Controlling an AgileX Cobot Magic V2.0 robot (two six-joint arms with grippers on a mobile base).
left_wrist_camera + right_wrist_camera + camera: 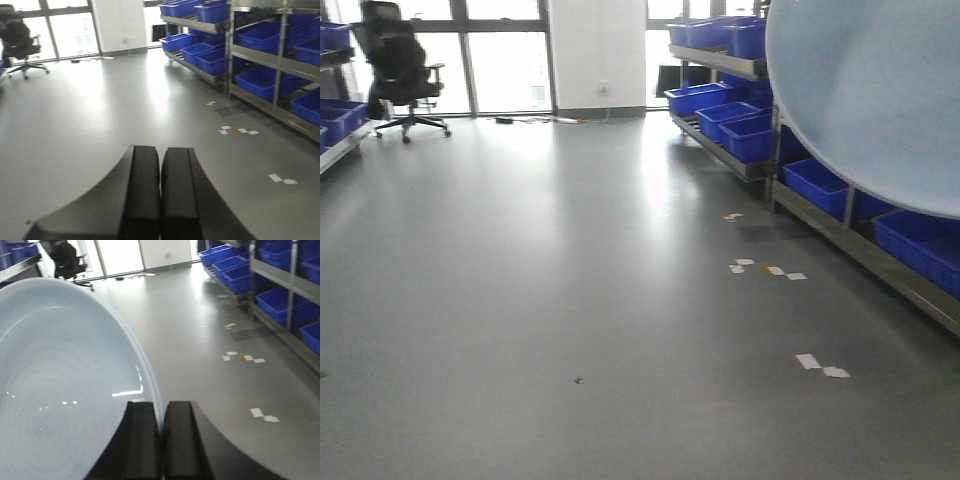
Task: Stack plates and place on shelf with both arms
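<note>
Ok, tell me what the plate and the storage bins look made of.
Plate: likely glazed ceramic, though melamine is possible; pale blue, glossy, with sharp highlights and faint concentric rings. Bins: probably moulded plastic; uniform saturated blue, dull sheen.

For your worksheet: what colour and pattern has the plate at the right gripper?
The plate is pale blue with faint concentric rings, clearest in the right wrist view.

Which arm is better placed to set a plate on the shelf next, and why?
Right. The right pincer grips the pale-blue plate by its rim; the left pincer is shut on nothing.
</note>
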